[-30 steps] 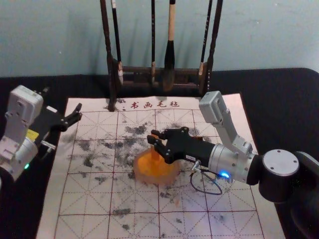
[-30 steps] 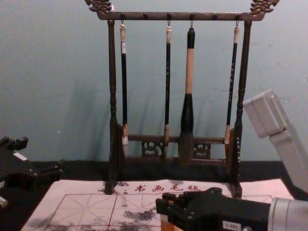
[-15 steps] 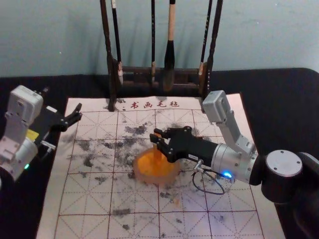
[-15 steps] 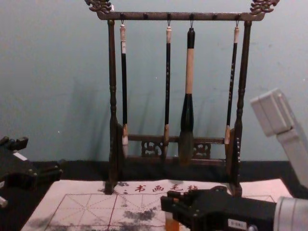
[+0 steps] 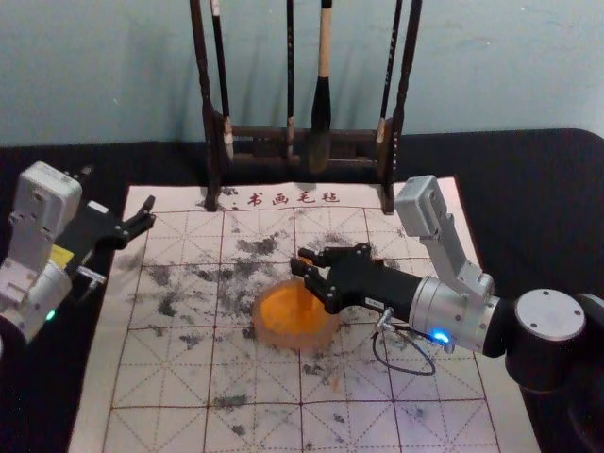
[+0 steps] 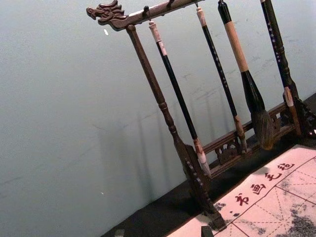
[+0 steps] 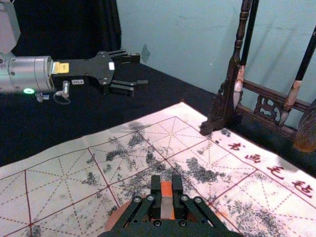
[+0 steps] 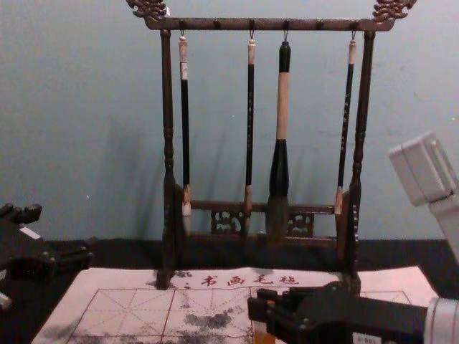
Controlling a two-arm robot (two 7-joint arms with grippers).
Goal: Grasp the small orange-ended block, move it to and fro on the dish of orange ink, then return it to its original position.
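Above the far right part of the dish (image 5: 330, 332), the right gripper (image 5: 303, 260) is reaching in from the right and closing narrowly around the small orange-ended block (image 7: 167, 201). Its two fingers are pressing on the block's opposite sides, and the orange upper end is showing between their tips. The block is standing roughly upright, its lower part pointing down toward the orange ink (image 5: 281, 311); whether it is touching the ink, I cannot tell. Around the ink, the dish's pale round rim is resting on the writing mat (image 5: 255, 377), near its middle. The mat is spreading out beneath, carrying a red grid, dark smudges and a row of red characters (image 5: 293, 199) along its far edge. Over toward the left edge of the mat, the left gripper (image 5: 149, 212) is hovering well apart from the dish, its fingers spreading wide around nothing. Beyond the dish, the dark wooden rack (image 8: 265, 24) is standing at the mat's far edge, and four brushes (image 8: 282, 107) are hanging from its top bar before the blue-green wall (image 8: 93, 107).
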